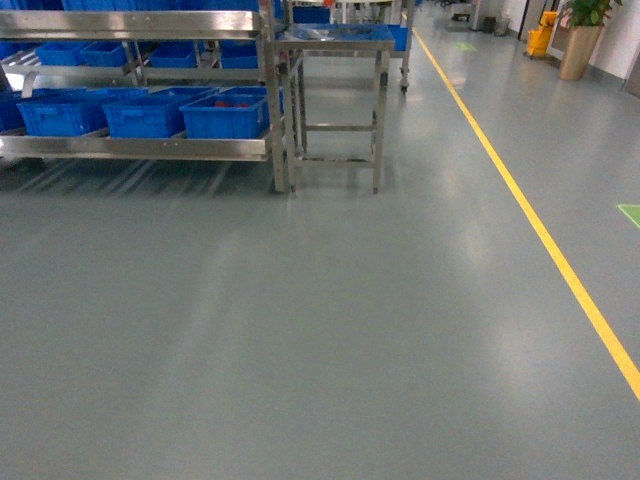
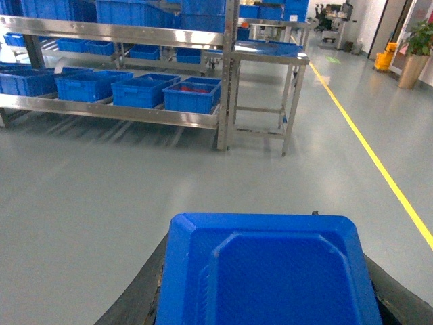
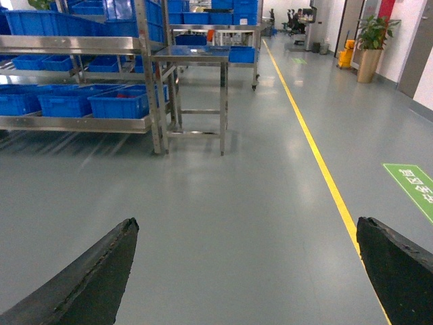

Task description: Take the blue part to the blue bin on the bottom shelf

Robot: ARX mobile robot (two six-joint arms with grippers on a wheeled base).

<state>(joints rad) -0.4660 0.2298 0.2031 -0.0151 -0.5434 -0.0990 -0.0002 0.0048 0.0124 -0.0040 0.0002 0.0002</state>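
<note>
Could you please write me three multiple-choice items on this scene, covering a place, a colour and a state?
1. In the head view, the steel table stands:
A. just right of the rack's end
B. left of the rack
C. across the floor line

2. The floor line is:
A. red
B. yellow
C. white

3. The blue part is:
A. on the table
B. in a bin
C. between the fingers of the left gripper

Answers:
1. A, since its legs stand beside the rack's right post.
2. B, since the stripe running up the floor is plainly yellow.
3. C, since the left wrist view shows it close up with a dark finger on each side.
</note>
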